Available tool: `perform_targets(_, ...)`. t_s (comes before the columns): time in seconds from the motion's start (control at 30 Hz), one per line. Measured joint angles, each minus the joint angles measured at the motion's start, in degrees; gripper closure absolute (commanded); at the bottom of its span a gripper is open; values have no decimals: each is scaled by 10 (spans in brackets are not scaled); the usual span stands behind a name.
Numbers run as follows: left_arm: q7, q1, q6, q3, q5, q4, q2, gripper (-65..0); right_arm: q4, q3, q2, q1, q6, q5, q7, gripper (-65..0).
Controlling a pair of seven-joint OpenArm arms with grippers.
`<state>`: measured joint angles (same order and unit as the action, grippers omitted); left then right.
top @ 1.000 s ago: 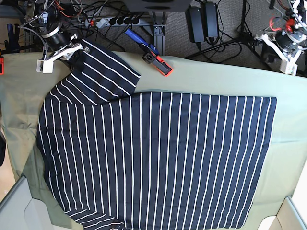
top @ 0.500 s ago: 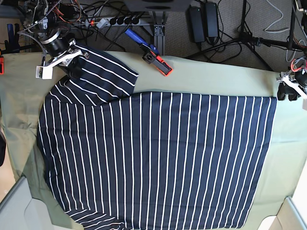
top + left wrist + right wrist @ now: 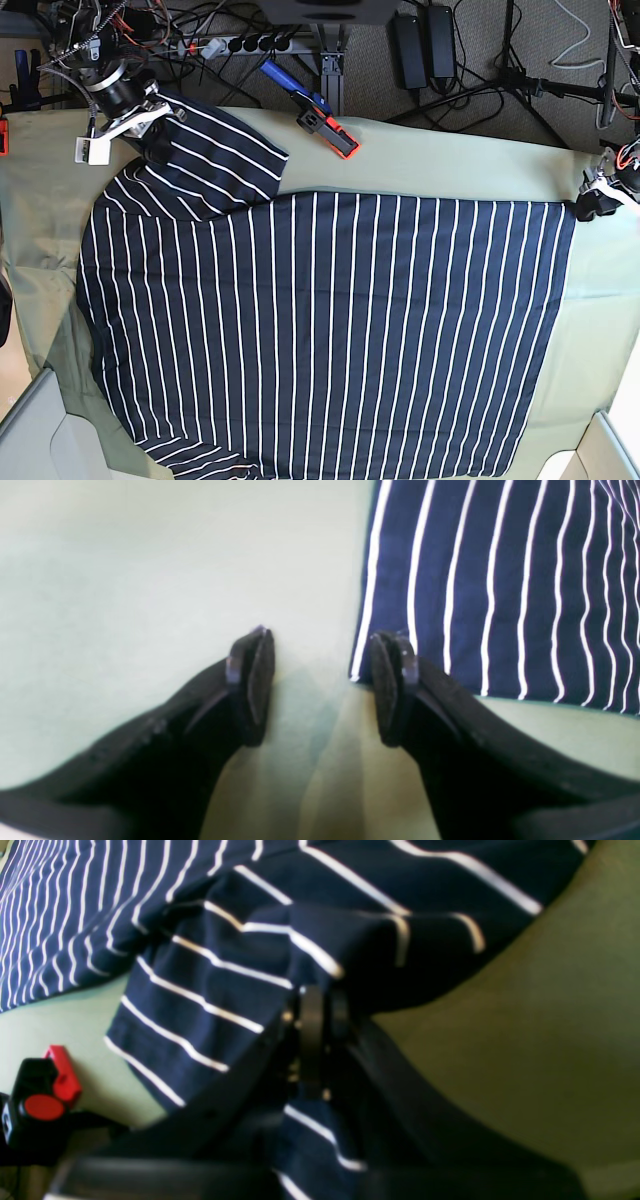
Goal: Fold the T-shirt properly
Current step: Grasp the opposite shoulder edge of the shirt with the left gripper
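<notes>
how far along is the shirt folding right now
Early stage. Done: the T-shirt lies spread flat on the green cloth. In hand: the right gripper is shut on the sleeve, and the open left gripper sits at the hem corner, not gripping it. Left: every fold; no crease shows.
</notes>
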<state>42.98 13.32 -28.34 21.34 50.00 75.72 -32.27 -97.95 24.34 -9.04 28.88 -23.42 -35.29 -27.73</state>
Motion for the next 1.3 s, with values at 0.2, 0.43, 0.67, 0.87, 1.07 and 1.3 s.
perform_targets(0.2,-19,-6,-2,-15,0,1,28,-346,0,0,0,0,0,0,0,0)
perform_targets(0.43,-19,-7,-3,-15,0,1,29,-346,0,0,0,0,0,0,0,0)
perform_targets(0.67,-26,-8,-13,-48,-15,9,26,-346,0,0,0,0,0,0,0,0)
perform_targets(0.87,-24,-8,-13,-66,-31,31,25,-346,0,0,0,0,0,0,0,0)
perform_targets(1.07,-16,-8,-23,-74,-19,34,31,-185,0,0,0,0,0,0,0,0)
perform_targets(1.3,-12,-8,-60,-75,-22,33,29,0,0,0,0,0,0,11,0,0)
